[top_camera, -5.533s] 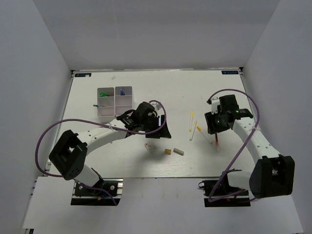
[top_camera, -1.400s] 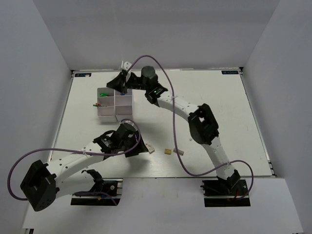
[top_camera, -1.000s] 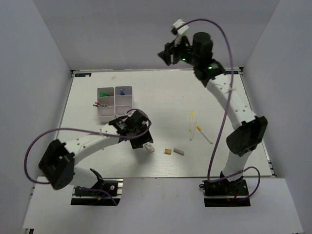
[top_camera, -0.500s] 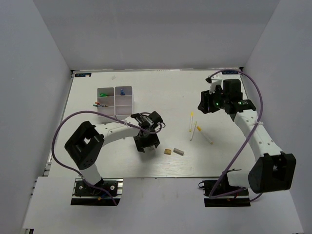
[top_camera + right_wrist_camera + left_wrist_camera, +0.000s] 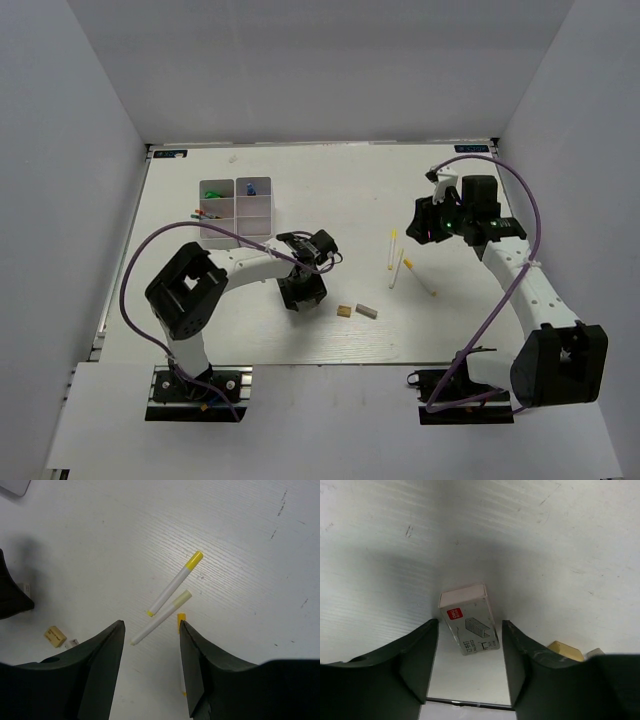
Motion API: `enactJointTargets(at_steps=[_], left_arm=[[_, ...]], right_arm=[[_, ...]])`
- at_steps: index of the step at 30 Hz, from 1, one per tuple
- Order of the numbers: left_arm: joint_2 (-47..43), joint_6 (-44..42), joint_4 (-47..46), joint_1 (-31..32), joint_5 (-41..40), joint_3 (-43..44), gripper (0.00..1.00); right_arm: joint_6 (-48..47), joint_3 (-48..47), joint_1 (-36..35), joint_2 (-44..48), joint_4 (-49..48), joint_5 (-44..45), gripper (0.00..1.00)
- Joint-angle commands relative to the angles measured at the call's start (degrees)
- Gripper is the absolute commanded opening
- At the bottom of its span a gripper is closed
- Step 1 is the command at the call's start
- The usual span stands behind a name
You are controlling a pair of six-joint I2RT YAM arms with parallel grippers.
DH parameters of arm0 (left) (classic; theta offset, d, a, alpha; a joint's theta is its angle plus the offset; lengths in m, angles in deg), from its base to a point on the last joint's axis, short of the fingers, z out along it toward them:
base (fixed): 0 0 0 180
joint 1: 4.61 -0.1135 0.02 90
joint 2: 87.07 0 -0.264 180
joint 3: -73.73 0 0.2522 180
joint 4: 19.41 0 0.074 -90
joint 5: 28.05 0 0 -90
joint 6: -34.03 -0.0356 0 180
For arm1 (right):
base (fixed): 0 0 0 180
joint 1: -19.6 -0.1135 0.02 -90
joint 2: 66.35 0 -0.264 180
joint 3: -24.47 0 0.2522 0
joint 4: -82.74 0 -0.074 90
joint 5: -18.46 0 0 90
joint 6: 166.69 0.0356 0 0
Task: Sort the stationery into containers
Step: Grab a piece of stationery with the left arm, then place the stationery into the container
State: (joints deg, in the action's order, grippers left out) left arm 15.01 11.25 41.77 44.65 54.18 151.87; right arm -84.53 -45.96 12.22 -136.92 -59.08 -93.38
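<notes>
Left gripper [image 5: 468,630] sits low over the table [image 5: 560,540] with its fingers spread, one on each side of a small white staple box [image 5: 469,625] lying flat between them. A tan eraser block [image 5: 565,651] lies near the box. Right gripper [image 5: 150,630] hovers with fingers spread above the thin white yellow-tipped sticks [image 5: 175,582], and the divided tray [image 5: 254,222] stands well apart at the far left.
</notes>
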Motion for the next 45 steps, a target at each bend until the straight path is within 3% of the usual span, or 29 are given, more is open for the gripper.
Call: enactJointTargets(at_steps=[1,6,7,12,16,17,20,25,33,42,45], left_arm=[[0.48,0.72,-1.01,0.23,-2.07,1.97,0.62],[1.19,-1.30,-1.09,0.23,-2.60,3.73,0.38],[1.19,-1.91,-1.62,0.75,-1.99,3.74,0.28],[-2.40,-7.43,-4.78,2.69,-0.93,5.75,0.08],[-6.44,-14.64,-7.25,4.18,-1.36,9.09,0.00],[-6.98,-15.79,-7.25,4.18,-2.15,10.84,0.00],[-8.04,-16.60,-3.22,-0.02,-7.85,14.52,0.00],[-4.44,-13.89,3.11,-5.83,-11.57,23.93,0.01],[-5.75,-5.88,1.54,-14.35,-12.62,23.34,0.01],[-7.42,3.51,4.96,-19.89,-17.19,23.86,0.04],[-9.44,7.55,4.97,-21.30,-18.51,20.27,0.04]], right_arm=[[0.63,1.81,0.35,2.09,-1.49,-2.15,0.54],[-0.33,4.89,0.43,4.47,-1.49,-1.71,0.54],[-0.69,5.68,0.43,4.99,-1.57,-1.53,0.54],[-2.18,8.50,0.43,8.42,-1.92,-1.18,0.51],[-3.15,10.43,0.52,8.69,-2.19,-2.32,0.31],[-3.41,10.52,0.52,8.69,-2.19,-2.67,0.17],[-4.20,11.57,0.43,8.69,-2.54,-5.66,0.05],[-4.47,11.75,0.52,8.69,-2.45,-6.46,0.05],[-5.00,13.77,0.43,9.92,-3.15,-6.45,0.05],[-4.47,15.53,0.43,10.62,-4.47,-6.72,0.06],[-4.47,15.71,0.35,10.62,-4.65,-6.72,0.06]])
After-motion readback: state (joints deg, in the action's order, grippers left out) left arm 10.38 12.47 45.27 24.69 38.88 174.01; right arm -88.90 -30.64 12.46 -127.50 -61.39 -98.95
